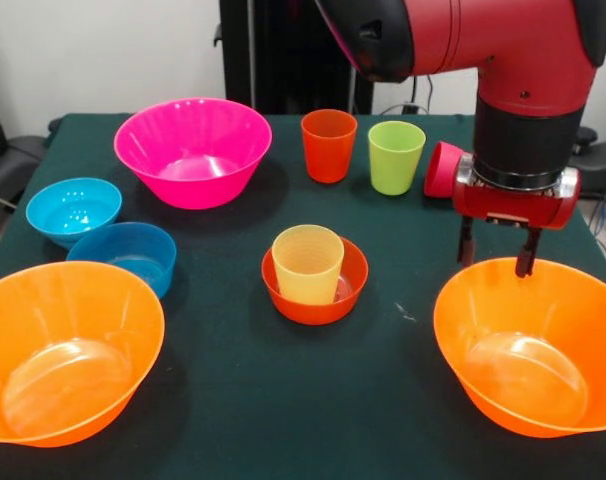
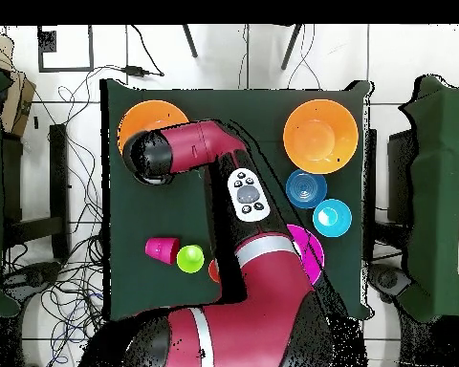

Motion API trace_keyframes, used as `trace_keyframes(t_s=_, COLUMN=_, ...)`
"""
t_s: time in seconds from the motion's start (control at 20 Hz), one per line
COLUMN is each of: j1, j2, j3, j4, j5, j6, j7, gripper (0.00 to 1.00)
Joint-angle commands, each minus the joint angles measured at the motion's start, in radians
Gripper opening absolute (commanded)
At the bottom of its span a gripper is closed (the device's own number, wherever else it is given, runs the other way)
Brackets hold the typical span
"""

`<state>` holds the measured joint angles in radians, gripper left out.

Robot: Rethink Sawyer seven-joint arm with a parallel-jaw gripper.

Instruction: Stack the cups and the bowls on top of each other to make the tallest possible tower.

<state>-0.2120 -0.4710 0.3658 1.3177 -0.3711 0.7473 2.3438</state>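
Gripper (image 1: 495, 258) released, fingers spread over far rim of right orange bowl (image 1: 531, 345); yellow cup (image 1: 307, 264) upright inside small red bowl (image 1: 314, 283) at table centre

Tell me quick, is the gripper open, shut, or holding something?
Gripper: open, holding nothing, its fingertips at the far rim of the large orange bowl.

Overhead: arm (image 2: 214, 153) hides yellow cup, red-orange bowl, seemingly most of magenta bowl (image 2: 315, 250).

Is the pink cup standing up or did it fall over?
Fallen over: the red-pink cup lies on its side beside the upright lime green cup.
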Motion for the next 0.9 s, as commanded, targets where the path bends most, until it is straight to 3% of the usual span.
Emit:
trace_keyframes(t_s=0.05, j1=0.013, j2=-0.006, j3=-0.028, j4=-0.014, j5=-0.020, j6=0.086, j7=-0.047, gripper=1.00)
trace_keyframes(t_s=0.5, j1=0.059, j2=0.072, j3=-0.113, j4=-0.083, j5=-0.059, j6=0.045, j7=0.037, gripper=1.00)
trace_keyframes(t_s=0.9, j1=0.103, j2=0.111, j3=-0.204, j4=-0.074, j5=-0.007, j6=0.013, j7=0.153, gripper=1.00)
